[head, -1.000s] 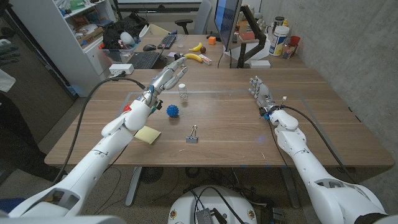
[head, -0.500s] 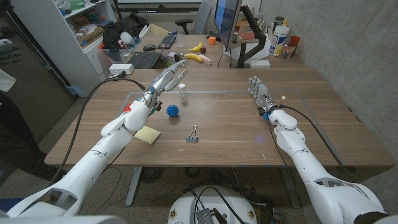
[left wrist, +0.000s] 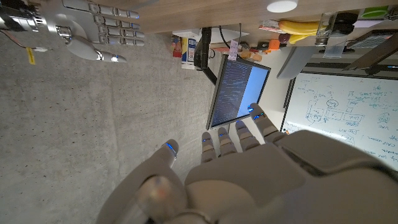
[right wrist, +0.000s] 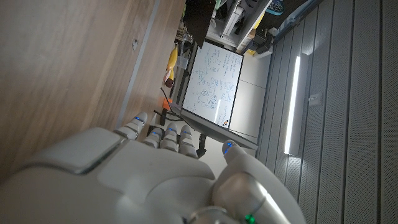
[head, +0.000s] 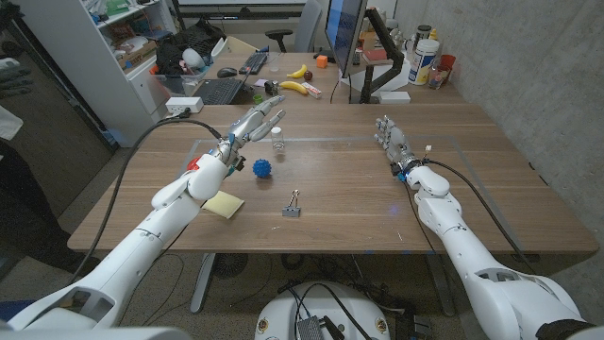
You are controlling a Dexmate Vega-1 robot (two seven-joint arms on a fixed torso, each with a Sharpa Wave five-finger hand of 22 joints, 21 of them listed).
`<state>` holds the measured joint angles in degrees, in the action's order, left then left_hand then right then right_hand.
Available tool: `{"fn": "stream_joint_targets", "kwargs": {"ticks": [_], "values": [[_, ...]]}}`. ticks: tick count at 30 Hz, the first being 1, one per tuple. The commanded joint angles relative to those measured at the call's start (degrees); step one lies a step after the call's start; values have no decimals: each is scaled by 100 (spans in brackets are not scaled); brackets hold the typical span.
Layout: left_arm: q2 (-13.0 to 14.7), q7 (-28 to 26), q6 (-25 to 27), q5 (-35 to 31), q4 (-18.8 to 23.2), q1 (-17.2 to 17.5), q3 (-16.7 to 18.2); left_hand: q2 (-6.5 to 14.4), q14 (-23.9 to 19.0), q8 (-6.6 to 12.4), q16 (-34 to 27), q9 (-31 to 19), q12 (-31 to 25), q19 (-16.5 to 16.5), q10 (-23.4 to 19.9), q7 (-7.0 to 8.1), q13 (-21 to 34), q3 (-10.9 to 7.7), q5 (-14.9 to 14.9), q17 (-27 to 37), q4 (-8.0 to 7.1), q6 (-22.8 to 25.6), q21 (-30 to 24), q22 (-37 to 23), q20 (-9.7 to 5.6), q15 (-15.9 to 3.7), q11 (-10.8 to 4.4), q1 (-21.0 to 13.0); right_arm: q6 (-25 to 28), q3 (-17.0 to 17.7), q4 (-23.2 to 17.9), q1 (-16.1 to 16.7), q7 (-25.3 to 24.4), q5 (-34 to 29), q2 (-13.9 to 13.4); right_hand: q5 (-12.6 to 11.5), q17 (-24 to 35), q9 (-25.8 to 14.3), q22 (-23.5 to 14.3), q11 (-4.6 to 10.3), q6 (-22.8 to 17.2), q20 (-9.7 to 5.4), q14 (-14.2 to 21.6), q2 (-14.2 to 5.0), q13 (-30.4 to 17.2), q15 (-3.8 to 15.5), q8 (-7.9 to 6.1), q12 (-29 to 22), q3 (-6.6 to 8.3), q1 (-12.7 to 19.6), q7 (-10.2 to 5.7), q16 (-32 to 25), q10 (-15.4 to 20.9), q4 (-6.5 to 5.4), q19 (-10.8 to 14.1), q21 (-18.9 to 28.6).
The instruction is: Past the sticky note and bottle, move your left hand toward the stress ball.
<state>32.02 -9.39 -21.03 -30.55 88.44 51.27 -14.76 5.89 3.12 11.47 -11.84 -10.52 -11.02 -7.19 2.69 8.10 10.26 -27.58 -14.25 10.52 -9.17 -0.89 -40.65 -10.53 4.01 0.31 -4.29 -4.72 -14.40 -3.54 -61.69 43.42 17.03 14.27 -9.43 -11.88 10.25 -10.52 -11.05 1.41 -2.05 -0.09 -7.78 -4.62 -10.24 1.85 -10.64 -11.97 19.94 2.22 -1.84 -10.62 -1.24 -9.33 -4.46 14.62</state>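
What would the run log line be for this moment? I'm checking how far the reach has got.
left hand: open, raised beside bottle | stress ball: untouched | sticky note: on table | right hand: open, idle

Stress ball [head: 261, 168]: bright blue, spiky. Sticky note [head: 224, 204]: pale yellow. Bottle [head: 277, 139]: clear, white cap. Binder clip [head: 293, 207]: dark grey with silver wire handles. Table [head: 349, 189]: mid-brown wood grain. Left hand [head: 258, 120] and right hand [head: 390, 138]: light grey-silver, arms white; blue lights on fingertips [left wrist: 169, 147] in the left wrist view. Bananas [head: 294, 87]: yellow. Wall [head: 528, 66]: grey concrete.
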Motion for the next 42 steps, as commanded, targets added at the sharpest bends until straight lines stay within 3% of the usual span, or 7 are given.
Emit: {"fn": "stream_joint_targets", "kwargs": {"ticks": [1, 42], "values": [[78, 136, 182, 26, 72, 65, -27, 240, 18, 53, 25, -19, -6, -49, -58, -18, 16, -51, 26, 13, -3, 58, 14, -15, 21, 36, 1, -78, -29, -45, 54, -44, 11, -10, 7, -11, 16, -14, -28, 30, -10, 8, -4, -532, -22, -56, -37, 15, 25, -26, -45, -31, 1, -5, 12, -3], [260, 422, 520, 172, 233, 229, -10, 232, 7, 31, 30, -18, -11, -42, -155, -64, 14, -97, 49, 12, 7, 127, 55, -19, 10, 48, 7, -130, -288, -284, 209, -245, -15, -120, -11, -9, 13, -15, -29, 29, -13, 8, -8, -532, -22, -42, -36, 16, 29, -17, -76, -26, 5, 2, 14, -21]]}}
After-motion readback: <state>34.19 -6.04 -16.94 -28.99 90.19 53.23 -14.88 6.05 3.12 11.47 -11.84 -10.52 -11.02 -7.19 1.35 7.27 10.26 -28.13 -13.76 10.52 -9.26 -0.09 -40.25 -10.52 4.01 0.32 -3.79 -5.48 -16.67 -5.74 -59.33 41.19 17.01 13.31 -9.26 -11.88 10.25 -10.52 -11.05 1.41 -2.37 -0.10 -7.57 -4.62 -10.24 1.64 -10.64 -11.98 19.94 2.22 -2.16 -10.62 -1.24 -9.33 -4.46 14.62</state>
